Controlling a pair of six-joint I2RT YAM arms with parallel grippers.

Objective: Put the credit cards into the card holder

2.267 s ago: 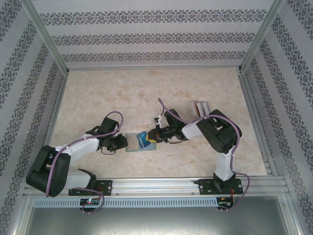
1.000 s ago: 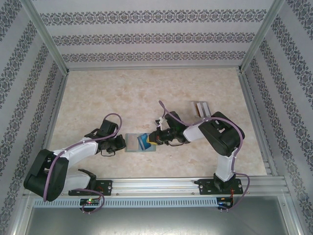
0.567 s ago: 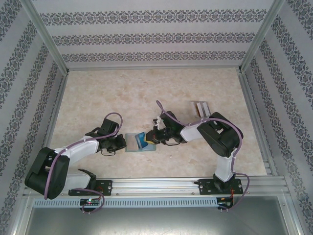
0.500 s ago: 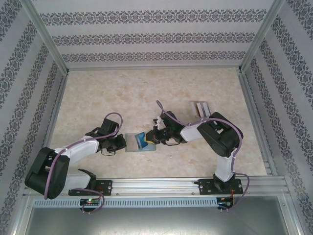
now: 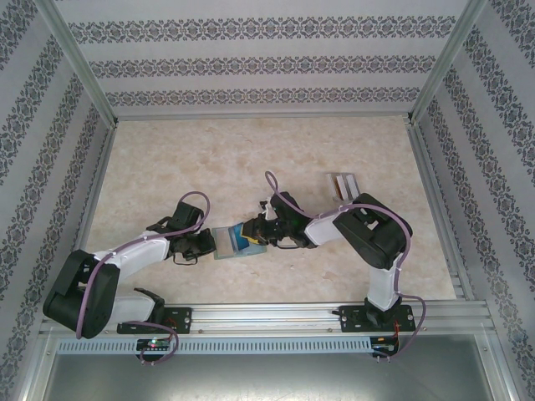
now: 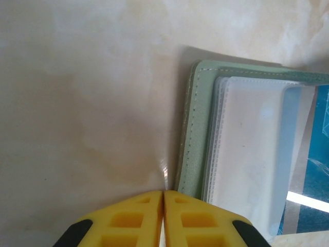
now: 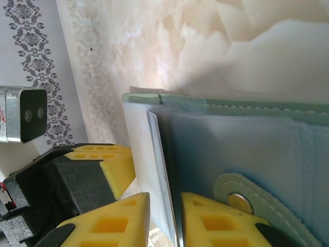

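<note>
The sage-green card holder [image 5: 224,245] lies open on the table between my grippers. A blue credit card [image 5: 247,241] sits partly inside its left-hand clear pocket and shows blue through the plastic [image 6: 316,154]. My left gripper [image 5: 209,243] is shut and empty, its tips [image 6: 163,194] down at the card holder's left edge [image 6: 198,128]. My right gripper [image 5: 257,236] is at the card's right end. Its jaws [image 7: 165,198] stand slightly apart, open, around the thin edge of card and sleeve, just beside the snap tab [image 7: 239,199].
A clear slotted rack [image 5: 343,184] with a tan-orange card and a whitish card stands at the back right, behind my right arm. A metal frame and patterned walls ring the marble-look table [image 5: 209,159]. The left gripper's yellow finger [image 7: 115,164] is close beside the card holder.
My right gripper has slid left, pushing the blue card deeper into the pocket, and its jaws have parted from shut. The left gripper has stayed at the card holder's edge.
</note>
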